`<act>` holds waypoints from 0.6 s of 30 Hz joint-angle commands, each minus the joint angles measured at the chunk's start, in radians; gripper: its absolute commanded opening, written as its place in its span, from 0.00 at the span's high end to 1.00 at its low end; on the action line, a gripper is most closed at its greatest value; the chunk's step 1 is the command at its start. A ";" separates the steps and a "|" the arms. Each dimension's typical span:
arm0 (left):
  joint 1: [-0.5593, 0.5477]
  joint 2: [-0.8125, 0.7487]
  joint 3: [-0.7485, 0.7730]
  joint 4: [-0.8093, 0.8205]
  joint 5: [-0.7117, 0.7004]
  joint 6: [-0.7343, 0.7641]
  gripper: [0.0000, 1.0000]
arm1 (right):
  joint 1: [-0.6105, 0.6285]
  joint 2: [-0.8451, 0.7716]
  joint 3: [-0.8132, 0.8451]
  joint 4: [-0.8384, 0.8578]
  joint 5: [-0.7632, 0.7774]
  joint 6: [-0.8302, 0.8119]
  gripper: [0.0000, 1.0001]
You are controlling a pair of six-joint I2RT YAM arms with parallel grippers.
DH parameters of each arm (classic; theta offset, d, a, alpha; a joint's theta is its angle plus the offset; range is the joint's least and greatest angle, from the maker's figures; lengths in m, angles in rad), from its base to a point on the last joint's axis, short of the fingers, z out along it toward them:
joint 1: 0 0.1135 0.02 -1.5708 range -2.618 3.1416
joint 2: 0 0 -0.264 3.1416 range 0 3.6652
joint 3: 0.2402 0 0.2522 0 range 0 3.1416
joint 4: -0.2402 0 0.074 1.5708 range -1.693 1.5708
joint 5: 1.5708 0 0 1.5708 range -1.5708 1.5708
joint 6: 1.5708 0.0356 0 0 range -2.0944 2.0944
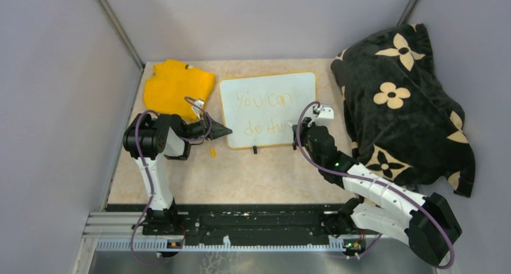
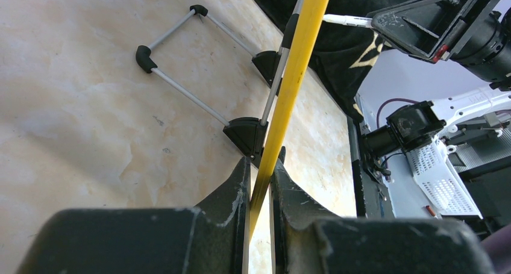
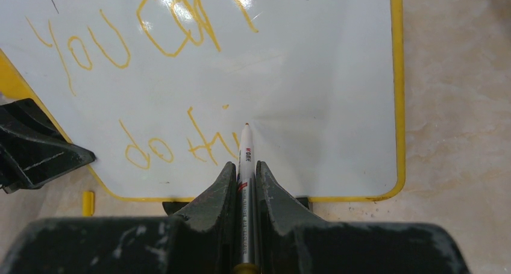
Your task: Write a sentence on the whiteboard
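Bearing whiteboard (image 1: 271, 84): marbled tabletop (image 1: 259, 171), grey walls (image 1: 54, 75)

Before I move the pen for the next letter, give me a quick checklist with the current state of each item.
1. The left gripper clamps the whiteboard rim: ok.
2. The right gripper is shut on the marker: ok.
3. Marker tip touching the board: cannot tell.
4. Blank space right of the tip: ok.
5. The sentence is complete: not ok, it reads "you can do thi".
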 commanded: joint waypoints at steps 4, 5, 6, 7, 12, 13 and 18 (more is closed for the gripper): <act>-0.003 0.034 0.005 0.095 -0.024 -0.011 1.00 | -0.016 0.013 0.053 0.072 0.017 -0.015 1.00; -0.003 0.034 0.005 0.095 -0.024 -0.011 1.00 | -0.016 0.016 0.056 0.070 0.020 -0.015 1.00; -0.003 0.033 0.005 0.094 -0.024 -0.011 1.00 | -0.015 0.016 0.056 0.070 0.020 -0.016 1.00; -0.004 0.033 0.005 0.094 -0.023 -0.010 1.00 | -0.016 0.015 0.055 0.070 0.021 -0.016 1.00; -0.004 0.034 0.004 0.093 -0.024 -0.009 1.00 | -0.016 0.008 0.049 0.061 0.033 -0.024 1.00; -0.004 0.032 0.005 0.093 -0.024 -0.010 1.00 | -0.016 0.008 0.047 0.058 0.036 -0.025 1.00; -0.004 0.032 0.005 0.093 -0.024 -0.009 1.00 | -0.017 0.011 0.043 0.046 0.042 -0.025 1.00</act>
